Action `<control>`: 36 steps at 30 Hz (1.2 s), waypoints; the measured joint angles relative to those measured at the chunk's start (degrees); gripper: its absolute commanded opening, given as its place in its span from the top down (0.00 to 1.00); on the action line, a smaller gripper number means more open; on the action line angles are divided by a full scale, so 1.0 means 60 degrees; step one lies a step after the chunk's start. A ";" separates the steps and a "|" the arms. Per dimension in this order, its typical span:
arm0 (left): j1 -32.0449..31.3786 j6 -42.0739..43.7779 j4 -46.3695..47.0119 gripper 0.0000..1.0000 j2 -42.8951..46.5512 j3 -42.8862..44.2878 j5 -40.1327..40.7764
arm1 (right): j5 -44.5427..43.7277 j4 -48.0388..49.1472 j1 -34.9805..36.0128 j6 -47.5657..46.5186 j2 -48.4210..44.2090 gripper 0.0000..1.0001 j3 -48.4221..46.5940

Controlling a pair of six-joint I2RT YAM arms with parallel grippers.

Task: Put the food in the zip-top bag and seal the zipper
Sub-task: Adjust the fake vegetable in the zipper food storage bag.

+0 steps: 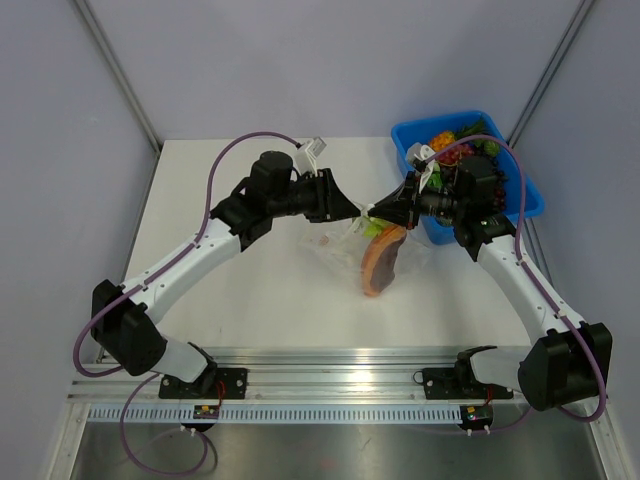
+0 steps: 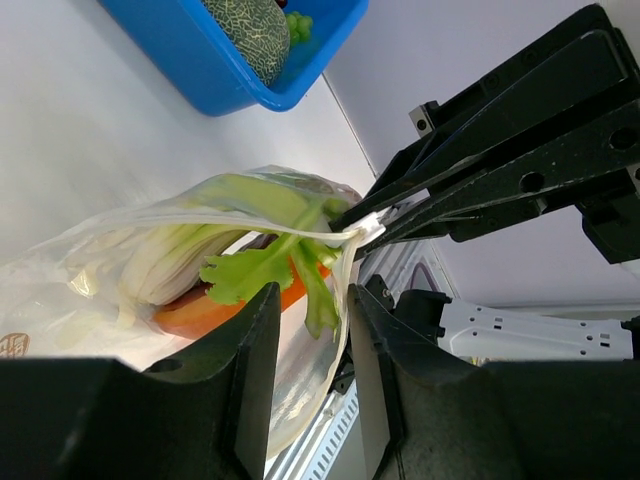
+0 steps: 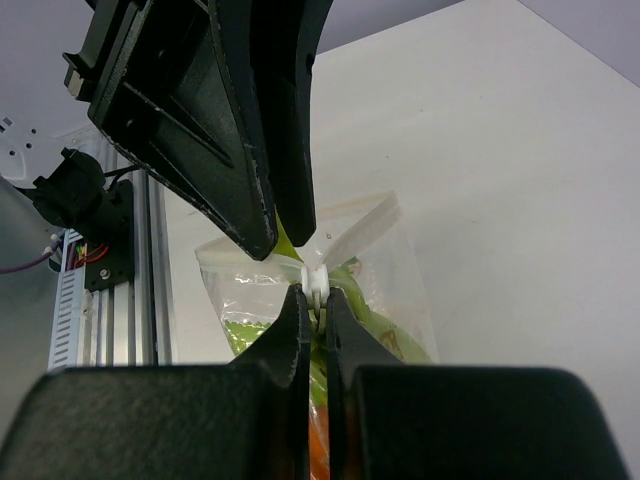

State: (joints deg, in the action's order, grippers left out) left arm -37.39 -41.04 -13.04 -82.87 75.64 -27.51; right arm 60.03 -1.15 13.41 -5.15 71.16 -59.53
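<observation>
Clear, crinkly zip-top bag (image 1: 340,248) lies at table centre, mouth lifted toward 12 o'clock, holding the white-stalked leek (image 2: 170,262) and the tapered orange and dark red piece (image 1: 383,262). The right gripper (image 3: 314,298) pinches the zipper (image 3: 316,280). The left gripper (image 2: 313,310), reaching from 9 o'clock, stands partly open around the film. A glossy blue bin (image 2: 190,55) sits at 1 o'clock.

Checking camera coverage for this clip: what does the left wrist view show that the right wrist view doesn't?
Only left wrist: the blue bin holding a round netted melon, and the leek's white stalk. Only right wrist: the left hand seen from the side, and a black mount by the rail. Both: the zip-top bag with green leaves inside, and the right hand shut on its zipper.
</observation>
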 measured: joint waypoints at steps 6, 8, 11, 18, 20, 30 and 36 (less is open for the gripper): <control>0.0000 -0.0149 0.0182 0.79 -0.0004 -0.0004 0.0058 | 0.0000 -0.0026 0.0000 -0.0004 0.0000 1.00 0.0000; -0.0004 -0.0182 0.0229 0.87 -0.0004 -0.0004 0.0058 | 0.0000 -0.0033 0.0000 -0.0007 0.0000 1.00 0.0000; 0.0000 -0.0255 0.0313 1.00 -0.0004 -0.0004 0.0055 | 0.0000 -0.0044 0.0000 -0.0011 0.0000 1.00 0.0000; 0.0062 -0.0364 0.0619 1.00 0.0000 -0.0273 0.0091 | 0.0007 -0.0069 0.0000 -0.0007 -0.0007 1.00 0.0000; 0.0135 -0.0506 0.0954 1.00 0.0000 -0.0612 0.0073 | 0.0007 -0.0073 0.0000 -0.0007 -0.0026 1.00 0.0000; 0.0273 -0.0747 0.1351 1.00 -0.0725 -0.1013 -0.0455 | 0.0087 -0.0091 0.0000 0.0113 -0.0171 1.00 0.0004; -0.0506 -0.0696 0.1413 1.00 -0.1683 -0.0747 -0.0707 | 0.0106 0.0022 0.0022 0.0324 -0.0171 1.00 0.0007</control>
State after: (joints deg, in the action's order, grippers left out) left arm -40.42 -45.21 -4.56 -92.97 71.16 -31.75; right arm 60.66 -1.02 13.54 -3.20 70.13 -59.48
